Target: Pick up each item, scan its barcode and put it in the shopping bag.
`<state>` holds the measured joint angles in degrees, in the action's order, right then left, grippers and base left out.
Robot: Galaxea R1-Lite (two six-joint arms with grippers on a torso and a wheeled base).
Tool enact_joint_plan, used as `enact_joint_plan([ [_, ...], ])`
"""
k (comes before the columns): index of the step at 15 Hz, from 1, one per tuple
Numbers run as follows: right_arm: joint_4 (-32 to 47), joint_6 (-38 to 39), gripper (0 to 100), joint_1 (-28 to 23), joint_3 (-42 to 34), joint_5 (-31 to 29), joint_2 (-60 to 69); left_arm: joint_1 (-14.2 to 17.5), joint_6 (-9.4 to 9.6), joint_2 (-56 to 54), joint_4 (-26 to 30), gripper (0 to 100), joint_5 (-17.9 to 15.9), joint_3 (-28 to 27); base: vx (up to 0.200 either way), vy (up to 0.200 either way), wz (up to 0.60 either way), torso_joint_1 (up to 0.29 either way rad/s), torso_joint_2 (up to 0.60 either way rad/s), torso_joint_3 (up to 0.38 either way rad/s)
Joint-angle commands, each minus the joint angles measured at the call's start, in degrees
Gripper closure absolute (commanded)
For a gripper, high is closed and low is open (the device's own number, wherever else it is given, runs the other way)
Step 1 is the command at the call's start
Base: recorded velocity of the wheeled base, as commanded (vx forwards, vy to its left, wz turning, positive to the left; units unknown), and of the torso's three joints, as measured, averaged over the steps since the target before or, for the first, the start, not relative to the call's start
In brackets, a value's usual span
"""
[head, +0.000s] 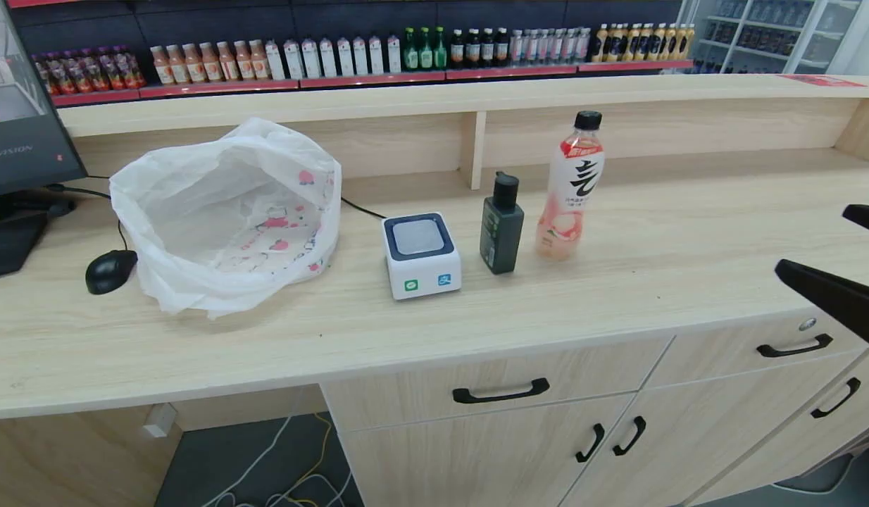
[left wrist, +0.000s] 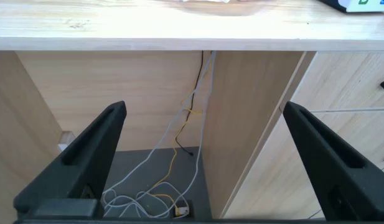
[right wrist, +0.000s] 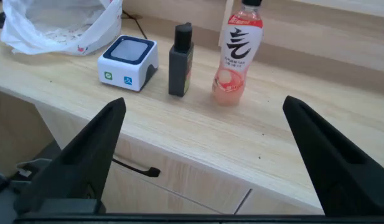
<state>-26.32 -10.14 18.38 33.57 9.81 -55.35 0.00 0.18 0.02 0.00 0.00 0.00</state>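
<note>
The right end effector (head: 813, 238) is hovering at the right edge of the head view, just off the front of the worktop (head: 617, 296). Its fingers are standing wide apart and are holding nothing. The left end effector (left wrist: 204, 106) is likewise spread wide and empty. It is sitting just above the level of the worktop's front edge and facing the open recess where cables (left wrist: 173, 155) are lying on the floor.

On the worktop, right of centre, the pink drink bottle (head: 570, 190) is standing upright. The dark pump bottle (head: 501, 229) is standing upright just beside it, on its left, with a narrow gap between them. The scanner (head: 420, 255) is sitting at centre frame, near the pump bottle. The shopping bag (head: 227, 211) is lying open-mouthed at left of centre, apart from the scanner. A black mouse (head: 110, 271) is resting at the bag's left.
</note>
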Motion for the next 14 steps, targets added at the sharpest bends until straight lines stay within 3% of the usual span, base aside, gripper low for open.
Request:
enact_joint_plan([
  [1,-0.05,-0.05,0,5.52,1.41,-3.31,-6.09,0.0,-0.01,-0.02,0.0,0,0.0,0.0,0.0,0.0,0.0,0.0,0.0,0.0],
  [4,-0.4,0.04,0,11.94,2.46,-6.21,-11.89,0.0,-0.01,-0.02,0.0,0,0.0,0.0,0.0,0.0,0.0,0.0,0.0,0.0],
  [8,-1.54,0.83,0,12.03,2.9,-6.39,-16.9,0.0,-0.01,-0.02,0.0,0,0.0,0.0,0.0,0.0,0.0,0.0,0.0,0.0],
  [14,-19.47,1.97,0,14.31,5.1,-10.43,-29.38,0.0,-0.01,-0.02,0.0,0,0.0,0.0,0.0,0.0,0.0,0.0,0.0,0.0],
])
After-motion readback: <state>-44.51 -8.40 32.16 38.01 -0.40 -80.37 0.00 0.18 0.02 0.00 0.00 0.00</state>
